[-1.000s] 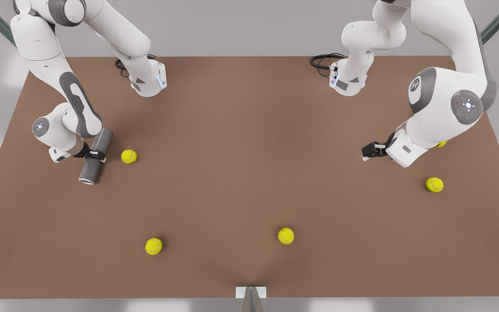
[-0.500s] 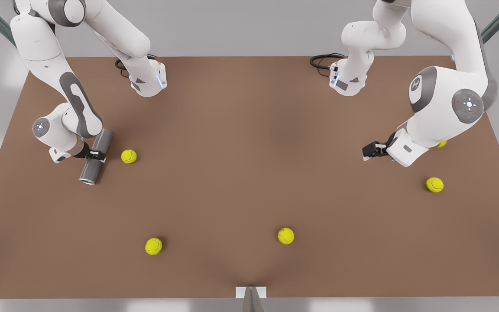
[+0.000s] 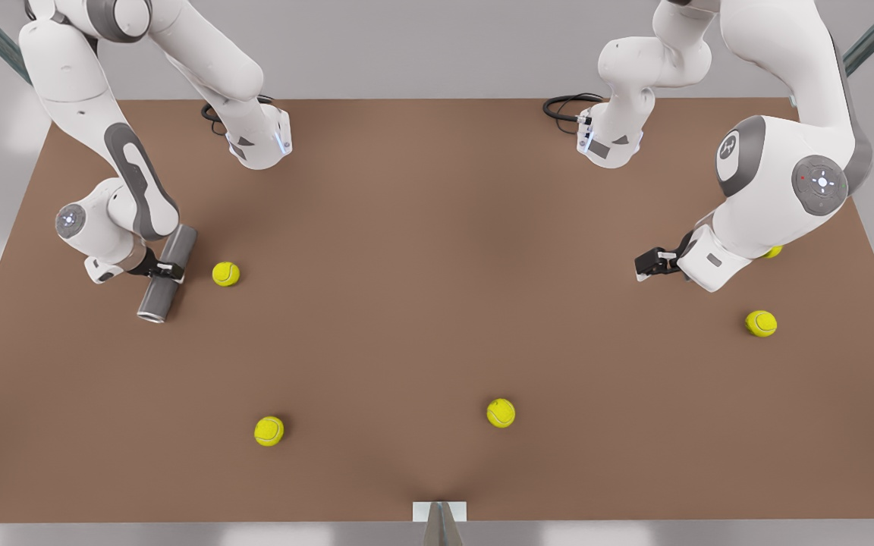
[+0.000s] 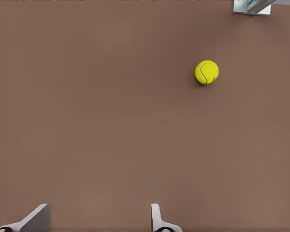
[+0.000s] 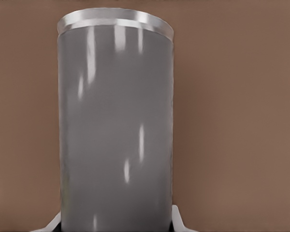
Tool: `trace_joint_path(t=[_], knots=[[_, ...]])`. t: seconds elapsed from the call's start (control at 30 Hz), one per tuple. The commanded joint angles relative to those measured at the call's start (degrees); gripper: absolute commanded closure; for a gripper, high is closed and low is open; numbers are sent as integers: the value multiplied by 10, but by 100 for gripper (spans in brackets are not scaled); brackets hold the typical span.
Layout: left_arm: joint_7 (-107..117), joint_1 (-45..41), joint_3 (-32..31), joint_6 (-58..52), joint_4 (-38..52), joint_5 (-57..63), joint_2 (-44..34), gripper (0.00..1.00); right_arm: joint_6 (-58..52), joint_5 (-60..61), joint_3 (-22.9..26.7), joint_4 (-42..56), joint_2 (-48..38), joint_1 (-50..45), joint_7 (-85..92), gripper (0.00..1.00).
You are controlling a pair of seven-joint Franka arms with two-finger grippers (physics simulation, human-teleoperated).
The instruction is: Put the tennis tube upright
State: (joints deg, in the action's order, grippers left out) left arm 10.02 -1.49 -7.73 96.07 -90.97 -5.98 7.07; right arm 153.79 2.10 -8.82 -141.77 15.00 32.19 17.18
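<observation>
Here the right gripper (image 3: 166, 271), clamped mid-length on the slim glossy grey tennis tube (image 3: 166, 274) lying on the brown table (image 3: 437, 250), should lift before tilting; the left gripper (image 3: 648, 265) waits, fingers spread.

No readable text, label, brand or number appears anywhere; the arms, the tennis balls and the table all carry no legible writing.
</observation>
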Motion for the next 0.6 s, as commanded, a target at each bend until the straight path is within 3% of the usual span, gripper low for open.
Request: trace_joint_path(t=[0.0, 0.37, 0.57], knots=[[-1, 0, 0, 0, 0, 0, 0, 0, -2, -3, 0, 0, -2, 0, -2, 25], [0, 1, 2, 0, 2, 4, 0, 0, -47, -3, -39, 5, -67, -2, -4, 25], [0, 1, 0, 0, 2, 3, 0, 0, -96, -2, -119, 50, -99, -2, -4, 25]])
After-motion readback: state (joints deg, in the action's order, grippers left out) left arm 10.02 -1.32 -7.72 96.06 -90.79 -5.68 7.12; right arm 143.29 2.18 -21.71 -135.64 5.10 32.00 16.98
